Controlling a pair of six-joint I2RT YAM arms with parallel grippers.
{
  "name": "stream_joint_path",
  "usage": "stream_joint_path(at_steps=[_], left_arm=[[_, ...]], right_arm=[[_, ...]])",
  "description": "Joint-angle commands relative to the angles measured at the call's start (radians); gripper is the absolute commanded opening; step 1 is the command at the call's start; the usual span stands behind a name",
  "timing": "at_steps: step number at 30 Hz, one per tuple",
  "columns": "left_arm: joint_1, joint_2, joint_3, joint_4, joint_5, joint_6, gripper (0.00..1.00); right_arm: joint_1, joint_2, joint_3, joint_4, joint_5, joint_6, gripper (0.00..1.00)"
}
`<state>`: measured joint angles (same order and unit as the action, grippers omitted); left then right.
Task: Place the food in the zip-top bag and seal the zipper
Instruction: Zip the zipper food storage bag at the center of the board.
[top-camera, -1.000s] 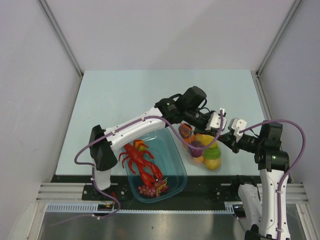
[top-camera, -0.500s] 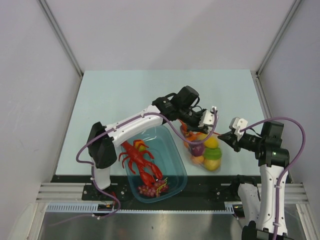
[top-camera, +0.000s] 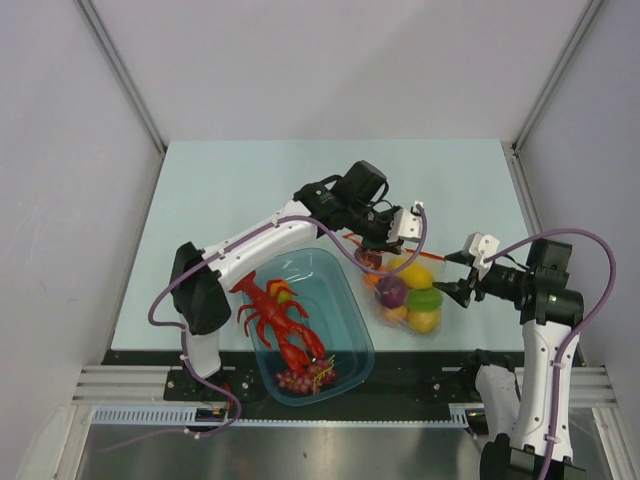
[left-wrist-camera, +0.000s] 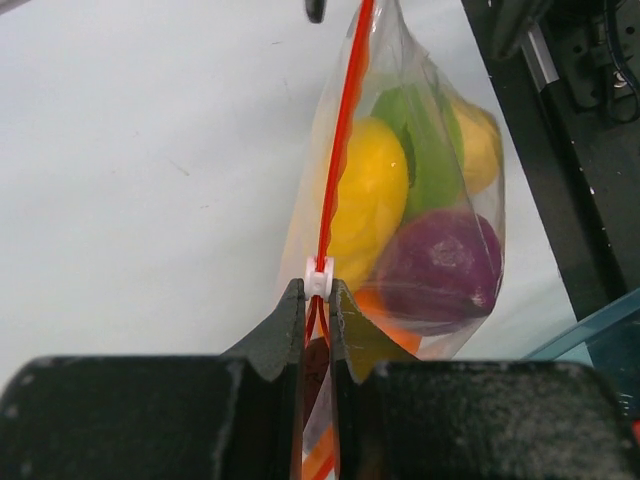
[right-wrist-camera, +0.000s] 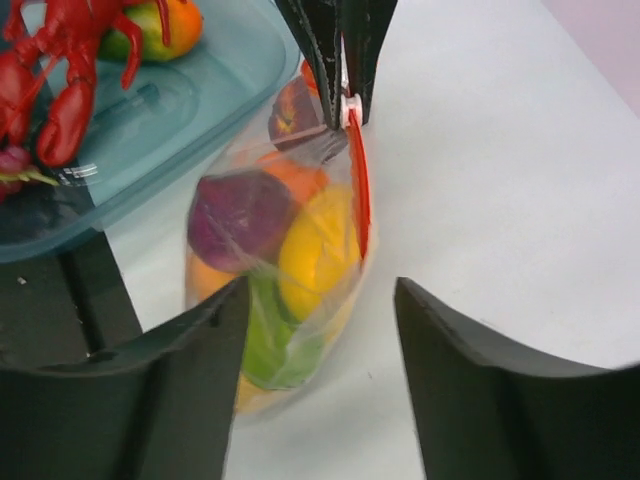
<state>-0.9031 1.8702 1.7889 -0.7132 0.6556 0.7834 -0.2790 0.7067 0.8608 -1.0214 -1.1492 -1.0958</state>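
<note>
The zip-top bag (top-camera: 405, 295) lies right of the blue tub with the food inside: a yellow fruit (left-wrist-camera: 365, 195), a green piece (left-wrist-camera: 428, 150) and a purple piece (left-wrist-camera: 440, 265). My left gripper (left-wrist-camera: 317, 297) is shut on the red zipper (left-wrist-camera: 340, 140), with the white slider (left-wrist-camera: 318, 277) right at its fingertips. From above, the left gripper (top-camera: 378, 248) is over the bag's left-middle part. My right gripper (right-wrist-camera: 322, 335) stands open just short of the bag (right-wrist-camera: 275, 280), touching nothing; from above, the right gripper (top-camera: 453, 291) sits at the bag's right side.
The translucent blue tub (top-camera: 350, 300) holds a red toy lobster (top-camera: 280, 320) and a purple grape bunch (top-camera: 297, 380) near the table's front edge. A black rail (top-camera: 420, 365) runs along that edge below the bag.
The right gripper opened, let go of the bag's end and drew back to the right. The left gripper moved left along the zipper, still shut on it.
</note>
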Motion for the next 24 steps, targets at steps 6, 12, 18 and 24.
stream_joint_path(at_steps=[6,12,18,24], left_arm=[[-0.080,-0.031,0.106,-0.057,-0.057,0.063,0.00],[-0.099,0.001,0.122,-0.055,-0.079,0.057,0.00],[-0.103,0.012,0.122,-0.049,-0.063,0.045,0.00],[-0.105,0.000,0.113,-0.040,-0.053,0.043,0.01]], right_arm=[[0.014,0.027,0.113,0.041,-0.063,0.030,0.73],[0.095,0.034,0.090,0.040,-0.028,-0.021,0.61],[0.199,0.034,0.040,0.119,0.072,0.030,0.48],[0.253,0.036,0.011,0.172,0.167,0.062,0.33]])
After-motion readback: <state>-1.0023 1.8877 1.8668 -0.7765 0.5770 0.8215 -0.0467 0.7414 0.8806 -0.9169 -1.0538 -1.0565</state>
